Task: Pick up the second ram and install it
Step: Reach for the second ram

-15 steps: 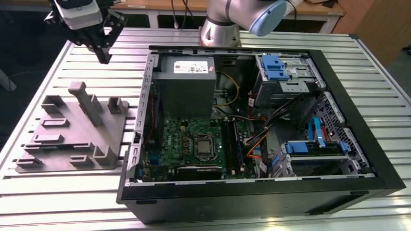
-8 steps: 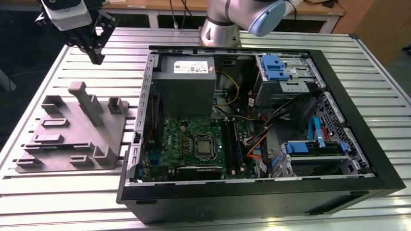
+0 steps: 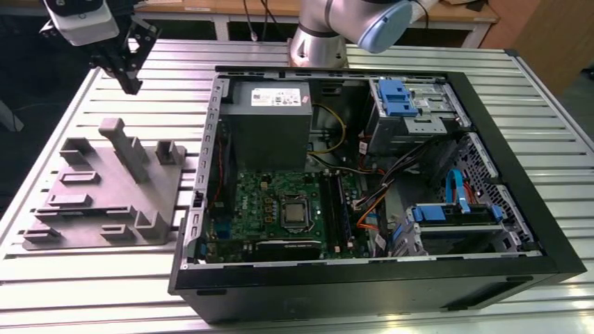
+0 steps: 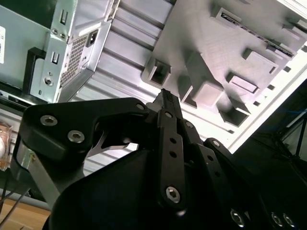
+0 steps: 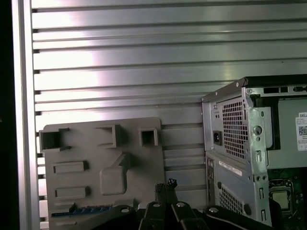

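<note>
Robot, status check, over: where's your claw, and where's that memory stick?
Black gripper shut, empty, over slotted metal table. Blue-green memory stick standing on edge in a slot of the grey plastic holder tray, untouched. Nothing in the way.

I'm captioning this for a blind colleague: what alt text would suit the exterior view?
An open black computer case lies on a slotted metal table, showing its green motherboard and grey power supply. At the exterior view's left sits a grey fixture tray, with the robot's claw hanging above the table near it.
</note>
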Controlling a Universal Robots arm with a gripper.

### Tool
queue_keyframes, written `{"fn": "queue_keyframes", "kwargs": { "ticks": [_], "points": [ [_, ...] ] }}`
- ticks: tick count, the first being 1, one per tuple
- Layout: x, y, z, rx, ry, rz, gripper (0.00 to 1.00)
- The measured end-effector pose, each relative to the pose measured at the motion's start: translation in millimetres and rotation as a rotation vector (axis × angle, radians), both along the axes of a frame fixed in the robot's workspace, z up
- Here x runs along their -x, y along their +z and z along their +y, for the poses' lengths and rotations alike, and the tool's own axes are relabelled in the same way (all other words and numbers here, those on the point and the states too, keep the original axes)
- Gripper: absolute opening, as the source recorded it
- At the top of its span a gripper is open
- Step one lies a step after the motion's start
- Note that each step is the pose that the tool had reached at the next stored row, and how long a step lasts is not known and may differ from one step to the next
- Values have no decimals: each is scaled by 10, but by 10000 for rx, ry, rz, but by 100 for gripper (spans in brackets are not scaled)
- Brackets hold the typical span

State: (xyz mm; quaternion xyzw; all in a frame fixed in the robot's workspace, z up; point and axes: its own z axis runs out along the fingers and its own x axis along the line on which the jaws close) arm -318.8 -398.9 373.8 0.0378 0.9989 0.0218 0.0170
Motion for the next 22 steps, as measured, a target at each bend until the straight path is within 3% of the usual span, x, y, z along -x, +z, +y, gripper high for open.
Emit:
{"fn": "queue_keyframes", "kwargs": {
  "ticks": [22],
  "points": [
    [367,-48,0,2,0,1,10]
  ]
}}
